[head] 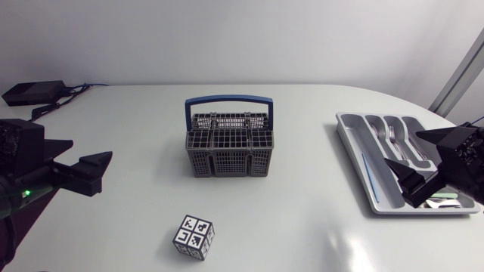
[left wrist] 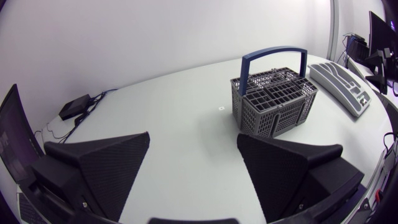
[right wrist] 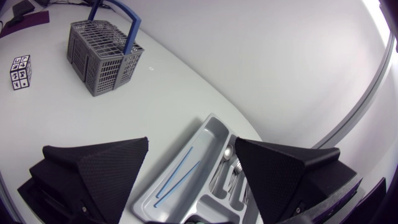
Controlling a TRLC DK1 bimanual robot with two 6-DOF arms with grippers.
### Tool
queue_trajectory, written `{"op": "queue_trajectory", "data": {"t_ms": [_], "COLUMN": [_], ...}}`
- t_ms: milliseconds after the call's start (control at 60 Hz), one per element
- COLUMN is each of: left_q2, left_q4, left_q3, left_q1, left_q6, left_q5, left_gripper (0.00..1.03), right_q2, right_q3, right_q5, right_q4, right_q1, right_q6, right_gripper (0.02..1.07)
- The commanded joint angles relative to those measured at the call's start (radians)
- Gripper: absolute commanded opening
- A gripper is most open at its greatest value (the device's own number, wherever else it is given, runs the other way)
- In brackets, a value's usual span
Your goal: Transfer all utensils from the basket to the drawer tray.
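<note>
The grey wire basket (head: 229, 147) with a blue handle stands mid-table; no utensil shows above its rim. At the right lies the grey drawer tray (head: 355, 162), with forks (head: 391, 136) and thin blue sticks (head: 366, 172) in its compartments. My right gripper (head: 412, 185) hangs open over the tray's near end, holding nothing. In the right wrist view the right gripper (right wrist: 191, 162) has the tray (right wrist: 168, 180) below its fingers and the basket (right wrist: 102, 53) far ahead. My left gripper (head: 94, 170) stays at the left, open and empty; the left gripper (left wrist: 193, 155) faces the basket (left wrist: 273, 102) across bare table.
A black-and-white patterned cube (head: 194, 237) sits near the front edge, in front of the basket. A black box (head: 34, 92) with cables lies at the far left corner. The tray (left wrist: 342, 84) sits close to the table's right edge.
</note>
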Motion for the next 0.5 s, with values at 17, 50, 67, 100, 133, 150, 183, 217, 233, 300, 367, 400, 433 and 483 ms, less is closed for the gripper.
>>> {"op": "queue_trajectory", "data": {"t_ms": [17,50,67,100,133,150,183,217,233,300,367,400,433,483], "left_q2": [-0.020,-0.028,-0.028,-0.036,-0.042,-0.046,-0.054,-0.059,-0.062,-0.068,-0.088,-0.104,-0.121,-0.150], "left_q4": [0.023,0.027,0.029,0.037,0.043,0.044,0.050,0.058,0.063,0.072,0.085,0.095,0.104,0.121], "left_q3": [-0.046,-0.055,-0.057,-0.066,-0.075,-0.080,-0.089,-0.097,-0.101,-0.113,-0.137,-0.151,-0.165,-0.190], "left_q1": [0.008,0.010,0.011,0.013,0.014,0.014,0.014,0.016,0.018,0.025,0.031,0.034,0.038,0.044], "left_q6": [0.033,0.036,0.036,0.038,0.043,0.044,0.047,0.050,0.052,0.053,0.047,0.039,0.031,0.016], "left_q5": [-0.001,-0.001,-0.001,-0.001,-0.001,-0.001,-0.001,-0.001,-0.001,-0.001,0.000,0.002,0.004,0.007], "left_gripper": [0.98,0.98,0.98,0.98,0.98,0.98,0.98,0.98,0.98,0.98,0.98,0.98,0.98,0.98], "right_q2": [-0.060,-0.080,-0.090,-0.112,-0.141,-0.152,-0.178,-0.196,-0.204,-0.235,-0.264,-0.279,-0.300,-0.348], "right_q3": [-0.059,-0.073,-0.082,-0.097,-0.111,-0.116,-0.125,-0.132,-0.137,-0.152,-0.174,-0.186,-0.200,-0.224], "right_q5": [0.066,0.100,0.114,0.140,0.172,0.183,0.201,0.224,0.236,0.285,0.350,0.379,0.405,0.450], "right_q4": [0.050,0.074,0.085,0.105,0.123,0.126,0.131,0.137,0.137,0.143,0.154,0.165,0.175,0.194], "right_q1": [0.045,0.061,0.070,0.088,0.104,0.110,0.122,0.134,0.139,0.174,0.208,0.226,0.245,0.272], "right_q6": [0.094,0.112,0.122,0.137,0.154,0.165,0.186,0.203,0.209,0.241,0.263,0.272,0.280,0.287], "right_gripper": [1.02,1.02,1.02,1.02,1.02,1.02,1.02,1.02,1.02,1.02,1.02,1.02,1.02,1.02]}}
